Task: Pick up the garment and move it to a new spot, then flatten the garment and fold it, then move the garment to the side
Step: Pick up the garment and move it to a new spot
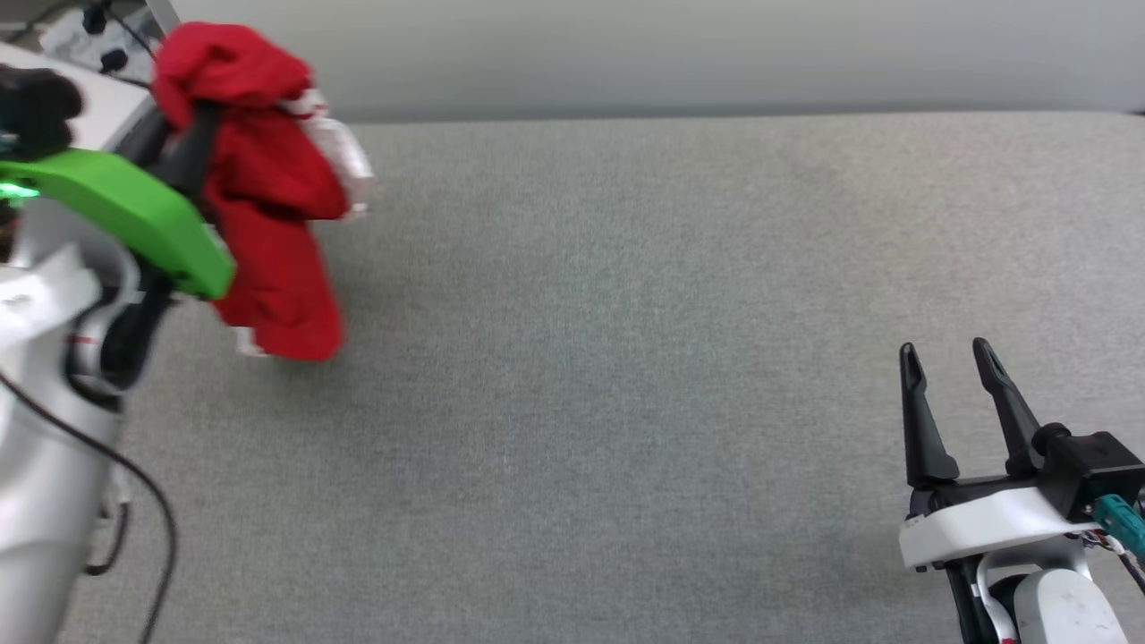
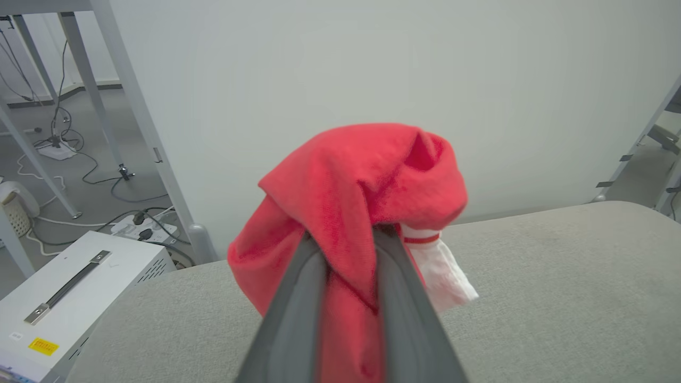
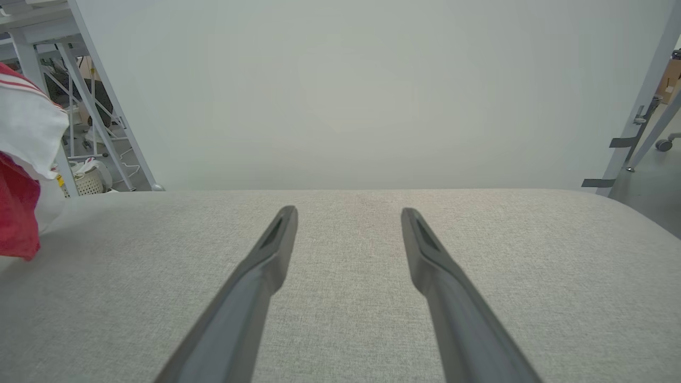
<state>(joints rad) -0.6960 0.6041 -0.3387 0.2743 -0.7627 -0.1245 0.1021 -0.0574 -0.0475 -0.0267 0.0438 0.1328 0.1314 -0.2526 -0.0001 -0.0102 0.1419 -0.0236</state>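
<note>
The red garment (image 1: 268, 206) hangs bunched in the air at the far left of the grey table, a white sleeve showing at its right side. My left gripper (image 1: 201, 116) is shut on it near the top fold. In the left wrist view the red cloth (image 2: 362, 186) drapes over both fingertips and a white sleeve with red trim (image 2: 439, 268) dangles to the right. My right gripper (image 1: 946, 353) stands open low at the right, nothing between its fingers (image 3: 276, 239). The garment's edge (image 3: 21, 213) shows at the left of the right wrist view. Its print is hidden.
The grey cloth-covered table (image 1: 626, 358) spreads across the head view, its far edge against a pale wall. Off its left end stand a white box with a handle (image 2: 69, 287), metal frame legs (image 2: 133, 117) and cables on the floor.
</note>
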